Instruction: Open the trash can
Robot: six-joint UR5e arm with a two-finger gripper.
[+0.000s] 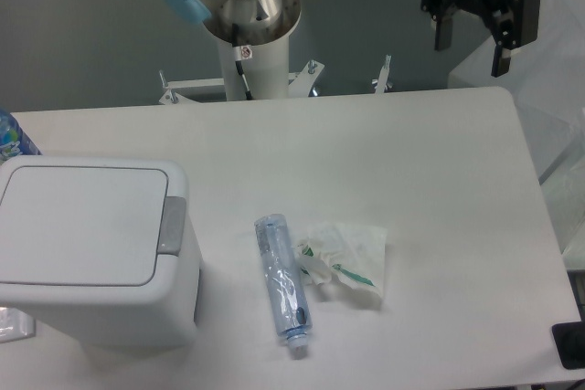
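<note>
Trash can (pixel 91 253) lid down, left edge cut off; gripper (pixel 472 50) spread wide, top cropped

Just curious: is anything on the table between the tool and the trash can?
No: the camera view shows only bare table between tool and trash can.

A white rectangular table with rounded corners (pixel 439 189) fills most of the view under soft, even light. Behind its far edge lies a grey-green floor (pixel 82 25). To the right, translucent plastic sheeting (pixel 558 125) drapes beside the table's edge.
</note>
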